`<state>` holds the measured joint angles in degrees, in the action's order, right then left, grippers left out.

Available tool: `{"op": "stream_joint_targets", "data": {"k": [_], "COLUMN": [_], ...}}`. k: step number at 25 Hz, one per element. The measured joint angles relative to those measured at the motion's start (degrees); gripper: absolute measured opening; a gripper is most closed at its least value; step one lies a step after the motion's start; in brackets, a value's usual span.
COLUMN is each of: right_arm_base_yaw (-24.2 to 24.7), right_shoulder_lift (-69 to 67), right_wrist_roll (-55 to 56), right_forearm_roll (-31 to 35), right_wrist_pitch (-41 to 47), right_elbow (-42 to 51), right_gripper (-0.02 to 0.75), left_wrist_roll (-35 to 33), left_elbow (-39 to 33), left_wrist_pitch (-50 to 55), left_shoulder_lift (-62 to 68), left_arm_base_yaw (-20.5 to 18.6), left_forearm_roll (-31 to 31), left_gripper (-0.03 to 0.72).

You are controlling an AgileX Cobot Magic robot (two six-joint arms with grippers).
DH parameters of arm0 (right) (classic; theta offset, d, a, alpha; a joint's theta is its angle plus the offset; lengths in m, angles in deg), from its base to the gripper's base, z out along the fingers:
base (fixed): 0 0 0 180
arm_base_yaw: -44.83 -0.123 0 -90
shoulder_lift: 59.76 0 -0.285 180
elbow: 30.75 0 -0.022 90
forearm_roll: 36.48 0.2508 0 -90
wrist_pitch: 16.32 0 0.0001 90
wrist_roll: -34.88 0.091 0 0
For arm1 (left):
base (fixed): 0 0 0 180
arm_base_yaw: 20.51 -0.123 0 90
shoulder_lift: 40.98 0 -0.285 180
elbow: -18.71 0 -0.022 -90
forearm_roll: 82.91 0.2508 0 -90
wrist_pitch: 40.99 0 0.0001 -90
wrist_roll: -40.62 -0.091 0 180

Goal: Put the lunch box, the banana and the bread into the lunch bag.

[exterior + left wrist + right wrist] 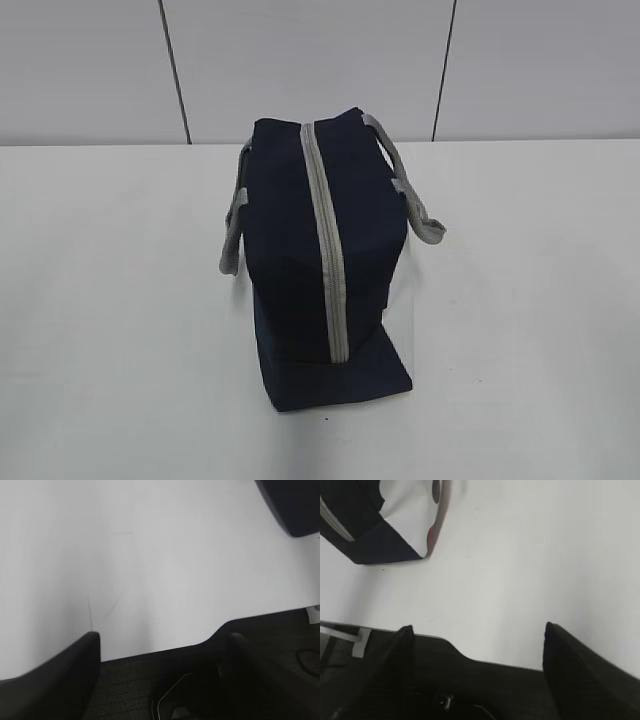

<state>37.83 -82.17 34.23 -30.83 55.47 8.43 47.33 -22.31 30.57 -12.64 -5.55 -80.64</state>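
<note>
The navy lunch bag (285,250) stands in the middle of the white table (110,320), its grey zipper (326,245) shut along the top and its grey handles hanging to both sides. Neither arm shows in the exterior view. My left gripper (164,636) is open and empty over the table's near edge, and a corner of the lunch bag (295,505) lies far off at the upper right. My right gripper (478,627) is also open and empty above the table edge, with the lunch bag (365,535) and its white side panel (407,515) at the upper left. The lunch box, banana and bread are out of view.
A pale wall with dark vertical seams (175,70) runs behind the table. Dark floor (140,685) lies beyond the table's near edge under both grippers.
</note>
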Motion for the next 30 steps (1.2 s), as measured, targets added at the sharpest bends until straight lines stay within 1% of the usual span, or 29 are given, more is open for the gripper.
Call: {"op": "stream_joint_targets", "data": {"k": [4, 7, 10, 15, 21, 30], "right_arm_base_yaw": [0.00, 0.00, 0.00, 0.00, 0.00, 0.00], "right_shoulder_lift": [7.34, 10.10, 10.65, 10.65, 10.65, 10.65], "right_wrist_roll": [0.65, 0.65, 1.07, 1.29, 1.46, 1.46], "right_forearm_roll": [-5.30, -7.21, -7.62, -8.34, -8.62, -8.66], "right_wrist_pitch": [0.80, 0.93, 1.15, -0.05, -3.72, -4.33], "right_elbow": [1.48, 3.43, 5.94, 6.73, 7.93, 8.03], "right_gripper": [0.585, 0.585, 0.585, 0.585, 0.585, 0.585], "left_wrist_roll": [0.16, 0.16, 0.16, 0.18, 0.18, 0.18], "left_elbow": [-3.31, -3.75, -4.34, -6.05, -6.24, -6.24], "left_wrist_pitch": [-0.09, -2.13, -4.62, -7.94, -8.30, -8.36], "left_shoulder_lift": [-4.02, -5.16, -5.33, -5.33, -5.33, -5.33], "left_arm_base_yaw": [0.00, 0.00, 0.00, 0.00, 0.00, 0.00], "left_forearm_roll": [0.61, 0.79, 0.84, 0.90, 0.90, 0.90], "left_gripper": [0.510, 0.509, 0.508, 0.508, 0.508, 0.497]}}
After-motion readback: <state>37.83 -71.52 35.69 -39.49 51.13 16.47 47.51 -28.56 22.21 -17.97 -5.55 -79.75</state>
